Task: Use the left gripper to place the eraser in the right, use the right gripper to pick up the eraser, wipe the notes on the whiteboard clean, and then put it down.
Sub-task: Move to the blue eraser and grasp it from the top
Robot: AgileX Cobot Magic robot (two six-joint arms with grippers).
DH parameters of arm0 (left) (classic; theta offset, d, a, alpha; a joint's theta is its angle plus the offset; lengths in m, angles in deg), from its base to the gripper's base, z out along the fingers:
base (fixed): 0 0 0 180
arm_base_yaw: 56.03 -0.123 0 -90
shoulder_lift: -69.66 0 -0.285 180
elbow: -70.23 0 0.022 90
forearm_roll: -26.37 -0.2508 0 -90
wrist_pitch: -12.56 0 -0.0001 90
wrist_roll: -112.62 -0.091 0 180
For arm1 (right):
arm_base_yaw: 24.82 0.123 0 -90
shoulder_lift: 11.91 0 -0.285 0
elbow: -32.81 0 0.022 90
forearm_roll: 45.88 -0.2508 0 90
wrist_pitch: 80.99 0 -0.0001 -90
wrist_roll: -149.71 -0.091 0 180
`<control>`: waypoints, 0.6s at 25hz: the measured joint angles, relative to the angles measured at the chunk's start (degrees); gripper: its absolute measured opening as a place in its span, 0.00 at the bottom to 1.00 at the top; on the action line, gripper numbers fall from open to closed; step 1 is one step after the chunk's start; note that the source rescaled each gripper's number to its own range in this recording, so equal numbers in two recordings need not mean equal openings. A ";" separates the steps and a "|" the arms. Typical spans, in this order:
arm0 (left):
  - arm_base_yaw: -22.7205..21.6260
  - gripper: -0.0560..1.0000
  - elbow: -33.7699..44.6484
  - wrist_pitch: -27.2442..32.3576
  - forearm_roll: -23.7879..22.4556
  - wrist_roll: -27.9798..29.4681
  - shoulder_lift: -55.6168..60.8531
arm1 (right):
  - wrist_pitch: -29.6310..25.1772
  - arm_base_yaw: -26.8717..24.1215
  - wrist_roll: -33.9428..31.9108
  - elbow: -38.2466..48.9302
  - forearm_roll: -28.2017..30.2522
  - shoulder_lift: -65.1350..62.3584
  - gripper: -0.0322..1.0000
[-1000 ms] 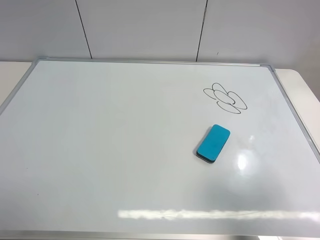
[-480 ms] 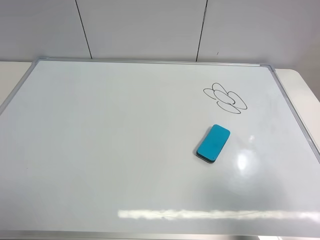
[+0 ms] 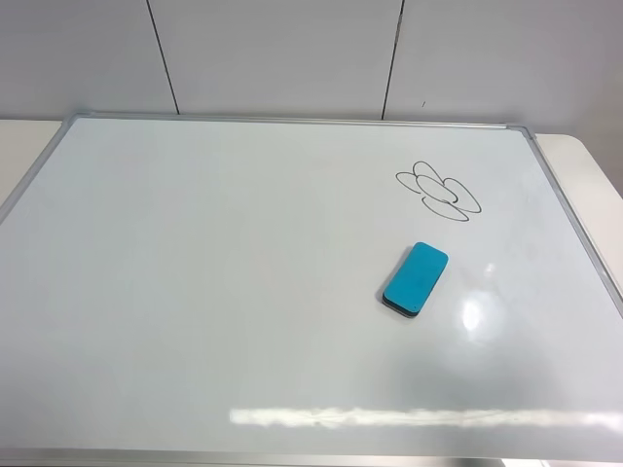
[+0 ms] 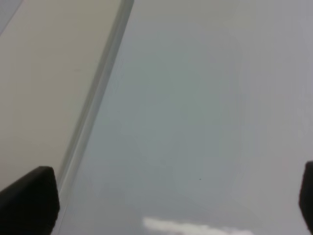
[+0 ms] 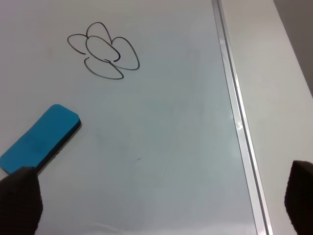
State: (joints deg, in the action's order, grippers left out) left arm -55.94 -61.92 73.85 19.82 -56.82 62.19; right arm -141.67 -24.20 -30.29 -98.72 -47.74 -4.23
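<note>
1. Hanging over the left edge of the whiteboard point(image 3: 195, 292), the left gripper point(image 4: 166, 208) shows only two dark fingertips point(image 4: 29, 200). They are spread wide with nothing between them, and the high view does not show this arm at all.
2. The right gripper point(image 5: 159, 205) is also wide open and empty, above the right part of the whiteboard and near its silver frame point(image 5: 234, 107).
3. The eraser point(image 3: 416, 279) lies flat on the right half of the whiteboard, teal side up and set at an angle. The right-hand pick-up looks like the step at hand.
4. Because the eraser sits askew, jaws closing without lining up could catch a corner and spin or skid it on the glossy surface. It is also low, so a deep descent could scrape the fingertips on the whiteboard.
5. The notes point(image 3: 438, 191) sit just beyond the eraser, apart from it. A tilted grip would press only one edge of the pad and leave streaks.
6. A wide stroke to the right could hit the frame.
</note>
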 joint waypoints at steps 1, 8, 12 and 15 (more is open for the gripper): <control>0.00 1.00 0.00 0.00 0.00 0.00 0.00 | 0.00 0.00 -0.41 0.00 -0.30 0.00 1.00; 0.00 1.00 0.00 0.00 0.00 0.00 0.00 | 0.00 0.00 -3.23 0.00 -0.25 0.00 1.00; 0.00 1.00 0.00 0.00 0.00 0.00 0.00 | 0.00 0.00 -3.28 0.00 -0.25 0.00 1.00; 0.00 1.00 0.00 0.00 0.00 0.00 0.00 | 0.00 0.00 -4.82 0.00 -0.30 0.00 1.00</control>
State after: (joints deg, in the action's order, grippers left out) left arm -55.94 -61.92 73.85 19.82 -56.82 62.19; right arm -141.67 -24.20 -35.11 -98.72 -48.05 -4.23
